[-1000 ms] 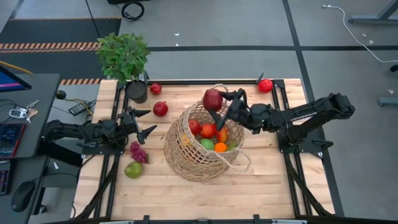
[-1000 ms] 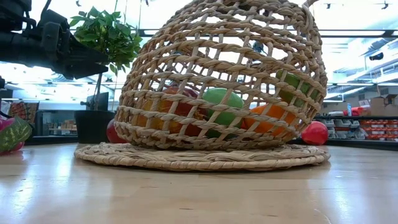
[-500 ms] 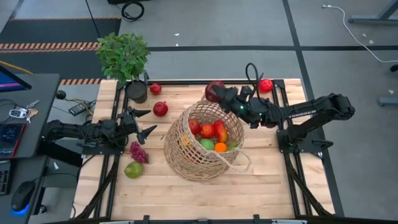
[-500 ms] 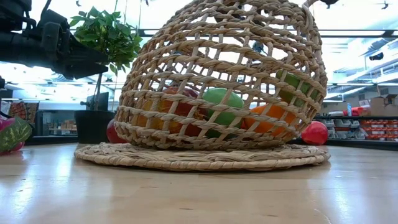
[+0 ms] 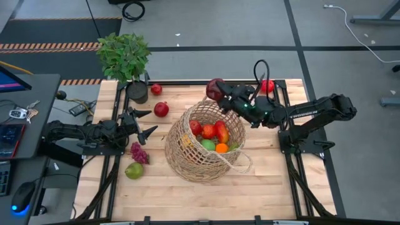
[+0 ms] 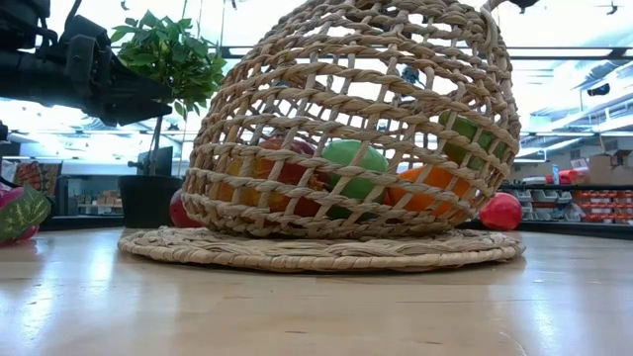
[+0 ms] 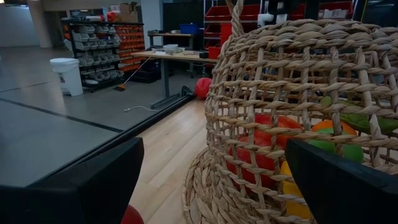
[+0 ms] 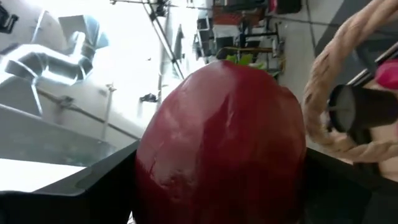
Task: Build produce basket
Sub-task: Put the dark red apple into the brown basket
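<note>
The tan wicker basket (image 5: 187, 156) stands mid-table with several red, orange and green pieces of produce (image 5: 212, 134) inside. My right gripper (image 5: 219, 92) hovers over the basket's far rim, shut on a dark red fruit (image 5: 214, 89). My left gripper (image 5: 145, 122) waits open at the table's left, pointing toward the basket (image 7: 298, 124) with nothing between its fingers. More produce lies on the table: a red fruit (image 5: 161, 109), another (image 5: 156, 89), a third (image 5: 267, 85), purple grapes (image 5: 139, 152) and a green pear (image 5: 134, 170). My right gripper pinches the dark red fruit by two opposite sides (image 8: 149, 168) between its two fingers (image 8: 93, 193). The fingers reach in roughly level from the table's right. The fruit is lifted clear, above the basket's far rim and its loop handle (image 8: 323, 93).
A leafy plant in a black pot (image 5: 125, 59) stands at the far left corner. Bare wood lies along the near edge (image 5: 206, 197). A desk with a mouse and a screen (image 5: 19, 125) stands left of the table.
My right gripper has rolled about a quarter turn on its own axis and shifted slightly toward the table's far edge, carrying the dark red fruit from over the basket's opening to above its far rim. It has stayed shut on the fruit.
</note>
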